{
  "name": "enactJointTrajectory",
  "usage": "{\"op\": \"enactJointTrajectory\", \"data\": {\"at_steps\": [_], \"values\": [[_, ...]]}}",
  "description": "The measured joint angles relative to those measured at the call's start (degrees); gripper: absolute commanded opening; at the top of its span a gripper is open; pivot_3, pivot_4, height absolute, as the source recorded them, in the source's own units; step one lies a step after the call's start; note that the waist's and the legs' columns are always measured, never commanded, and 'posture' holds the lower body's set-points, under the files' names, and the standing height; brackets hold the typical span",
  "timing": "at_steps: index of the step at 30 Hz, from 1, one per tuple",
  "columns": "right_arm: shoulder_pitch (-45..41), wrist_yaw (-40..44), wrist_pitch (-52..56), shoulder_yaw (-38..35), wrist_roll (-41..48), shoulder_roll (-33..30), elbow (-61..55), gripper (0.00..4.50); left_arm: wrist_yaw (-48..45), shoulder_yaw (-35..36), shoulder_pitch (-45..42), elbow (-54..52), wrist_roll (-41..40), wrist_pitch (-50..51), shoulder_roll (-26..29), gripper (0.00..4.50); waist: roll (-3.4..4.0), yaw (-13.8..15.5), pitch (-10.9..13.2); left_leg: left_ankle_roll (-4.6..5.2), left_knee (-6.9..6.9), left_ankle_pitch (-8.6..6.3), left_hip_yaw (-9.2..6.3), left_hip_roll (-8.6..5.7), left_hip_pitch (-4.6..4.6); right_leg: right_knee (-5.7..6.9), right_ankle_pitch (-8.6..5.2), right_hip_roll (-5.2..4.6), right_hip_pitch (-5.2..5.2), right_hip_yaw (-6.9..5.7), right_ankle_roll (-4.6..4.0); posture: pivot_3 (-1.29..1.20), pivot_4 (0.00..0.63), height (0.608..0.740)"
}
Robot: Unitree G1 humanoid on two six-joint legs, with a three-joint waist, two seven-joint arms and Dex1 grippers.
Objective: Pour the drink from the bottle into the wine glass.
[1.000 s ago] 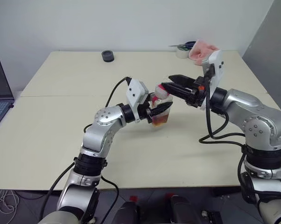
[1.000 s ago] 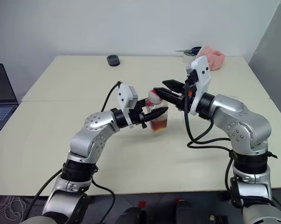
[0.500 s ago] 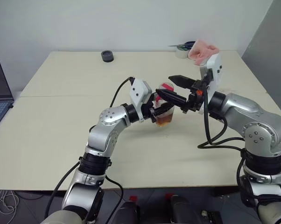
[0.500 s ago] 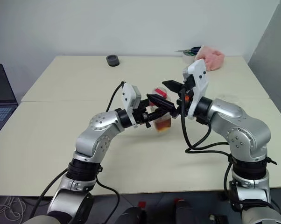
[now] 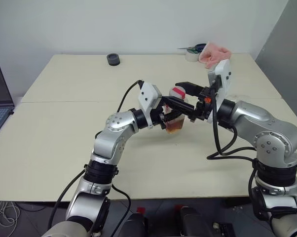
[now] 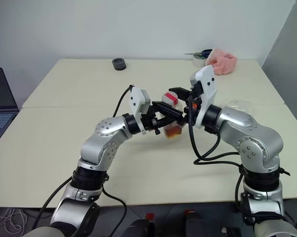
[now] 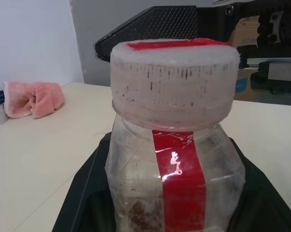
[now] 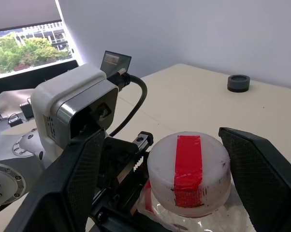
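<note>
The left gripper (image 6: 161, 120) is clamped narrow on the body of the bottle (image 6: 171, 114), holding it upright above the table (image 6: 64, 128) with the cap (image 8: 189, 173) rising clear of the black fingers. The right gripper (image 8: 174, 164) comes in from the opposite side with its jaws spread wide, one finger (image 8: 70, 183) on each side of the cap and neither touching it, so the cap sits right between them. The wine glass (image 6: 239, 104) shows faintly beyond the right arm, well apart from both grippers. The table is a pale cream top set against a white wall; on it, far behind the grippers, lie a dark round object (image 6: 119, 63), a pink cloth (image 6: 222, 60) and a roll of tape (image 5: 191, 55), and a laptop (image 6: 0, 106) sits off the left edge. The bottle is clear and squarish, with a red strip (image 7: 181, 186) down its face and across the whitish cap, and the amber-brown drink (image 6: 172, 130) low inside.
</note>
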Motion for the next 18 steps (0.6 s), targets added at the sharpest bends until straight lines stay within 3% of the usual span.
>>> {"op": "enactJointTrajectory", "data": {"at_steps": [3, 8, 14, 18], "values": [[0.0, -0.1, 0.0, -0.1, 0.0, 0.0, 0.0, 3.37, 0.0, 0.0, 0.0, -0.1, 0.0, 0.0, 0.0, 1.95, 0.0, 0.0, 0.0, 0.0, 0.0, 0.0, 0.0, 0.0, 0.0, 0.0, 0.0, 0.0, 0.0, 0.0, 0.0, 0.0, 0.15, 0.74], [0.0, -0.3, 0.0, -1.3, -0.1, -0.1, 0.5, 1.86, -0.3, 0.0, 0.1, -0.8, -0.2, 0.0, 0.1, 1.95, 0.0, 0.0, 0.0, 0.0, 0.0, 0.0, 0.01, 0.01, 0.01, 0.01, 0.0, 0.0, 0.0, 0.01, 0.0, 0.0, 0.15, 0.74], [0.2, 0.3, -0.1, -1.0, -0.1, -0.1, 0.5, 1.87, -0.2, 0.0, 0.9, -2.1, -0.3, 0.6, 0.7, 1.95, 0.0, 0.0, 0.0, 0.0, 0.0, 0.0, 0.0, 0.0, 0.0, 0.0, 0.0, 0.0, 0.0, 0.01, 0.0, 0.0, 0.15, 0.74], [0.1, 7.6, -1.6, 0.7, 0.0, -4.3, 0.9, 1.87, -3.2, -0.5, 2.1, -4.8, -1.6, 2.0, 3.2, 1.95, 0.0, 0.0, 0.0, 0.0, -0.01, 0.0, 0.02, 0.0, 0.0, -0.01, 0.0, 0.02, 0.0, -0.01, 0.0, 0.0, 0.15, 0.74]]}}
